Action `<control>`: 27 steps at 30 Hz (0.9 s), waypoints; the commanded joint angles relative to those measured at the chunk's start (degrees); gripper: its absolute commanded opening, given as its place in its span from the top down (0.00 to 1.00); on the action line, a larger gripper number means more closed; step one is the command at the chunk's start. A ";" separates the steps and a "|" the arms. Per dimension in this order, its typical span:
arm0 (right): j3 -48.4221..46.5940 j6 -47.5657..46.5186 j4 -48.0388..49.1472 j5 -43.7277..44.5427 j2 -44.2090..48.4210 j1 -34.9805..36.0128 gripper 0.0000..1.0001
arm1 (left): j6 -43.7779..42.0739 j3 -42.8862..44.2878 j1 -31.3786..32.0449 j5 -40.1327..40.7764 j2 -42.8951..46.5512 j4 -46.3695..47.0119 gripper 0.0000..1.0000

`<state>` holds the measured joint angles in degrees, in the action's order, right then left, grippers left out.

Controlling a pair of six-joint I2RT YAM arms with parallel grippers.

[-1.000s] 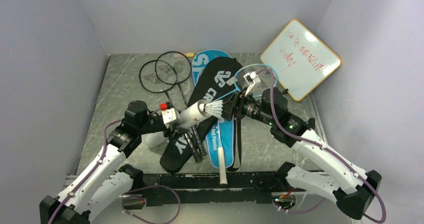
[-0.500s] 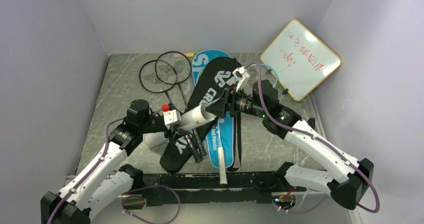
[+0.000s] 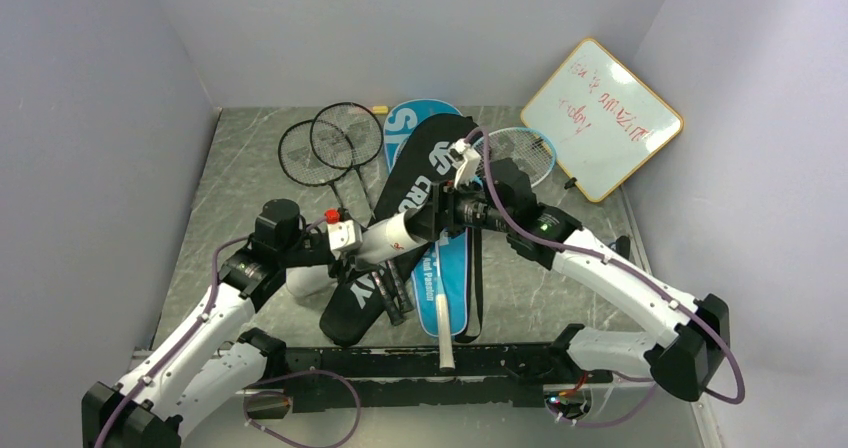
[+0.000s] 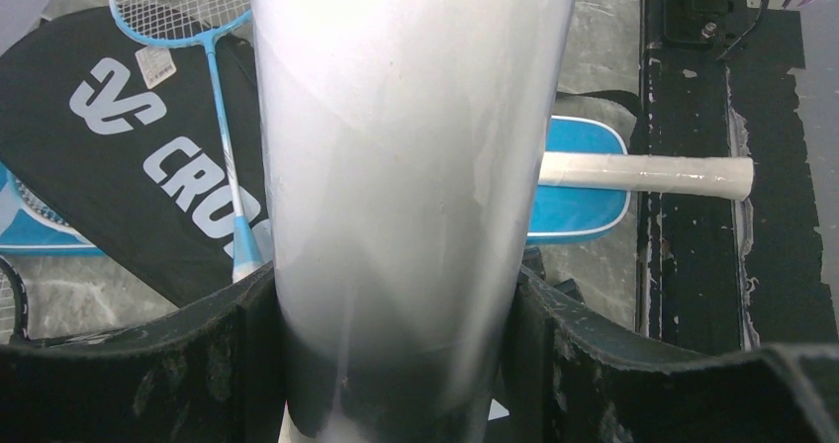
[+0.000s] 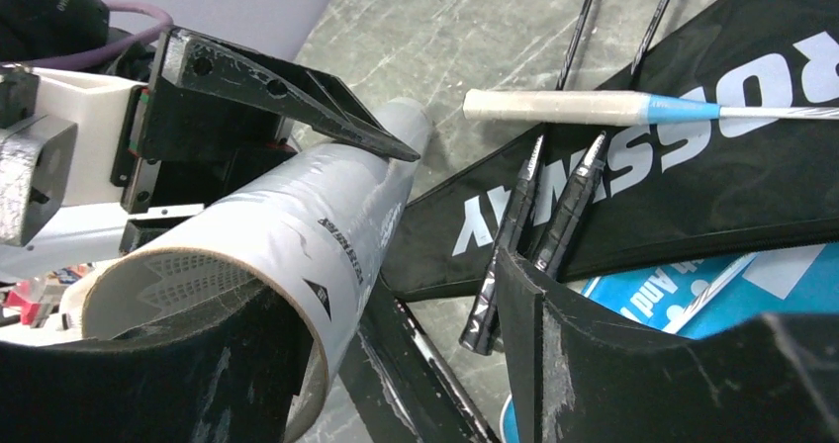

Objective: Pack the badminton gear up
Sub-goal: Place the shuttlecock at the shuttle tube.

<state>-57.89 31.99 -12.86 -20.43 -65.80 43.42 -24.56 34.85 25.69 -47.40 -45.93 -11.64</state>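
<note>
Two tools | left tool (image 4: 396, 285): gripping white tube (image 4: 406, 146), raised above black cover (image 4: 148, 166) on desk (image 3: 250, 198) | right tool (image 5: 396, 285): jaws apart, holding nothing, facing tube's open end, just beside it

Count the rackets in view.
4. Two black rackets, heads overlapping at far left; two blue rackets, one lying across the black cover, head near the whiteboard, the other on the blue cover. More may be hidden.

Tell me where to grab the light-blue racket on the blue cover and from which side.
Grip the light-blue racket by its white-wrapped handle, coming down from above and closing across its width. The handle lies flat, thicker than the thin shaft, and pokes past the blue cover toward the near edge, with open room on both sides.
</note>
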 commanded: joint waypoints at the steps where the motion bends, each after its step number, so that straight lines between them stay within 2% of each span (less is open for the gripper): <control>1: -2.77 -1.68 -0.23 3.28 -1.89 2.10 0.32 | 0.25 1.27 -0.20 -2.94 -0.06 1.38 0.84; 7: -3.63 -1.92 -0.12 5.26 -2.83 3.60 0.27 | 0.12 1.36 -0.20 -2.91 -0.25 1.24 0.84; 14: -3.58 -2.78 1.24 9.63 4.59 3.51 0.14 | 0.06 1.32 -0.25 -2.45 0.16 0.93 0.84; 21: -5.26 -4.35 -2.43 13.89 9.60 3.51 0.13 | 0.60 1.26 -0.20 -1.84 1.01 1.08 0.84; 27: -4.05 -4.43 -3.75 17.69 11.89 3.51 0.13 | 11.33 0.88 -0.20 2.26 2.86 7.47 0.86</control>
<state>-61.41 28.67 -15.18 -6.33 -55.31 46.65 -21.34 34.85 25.69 -46.96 -45.36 -10.79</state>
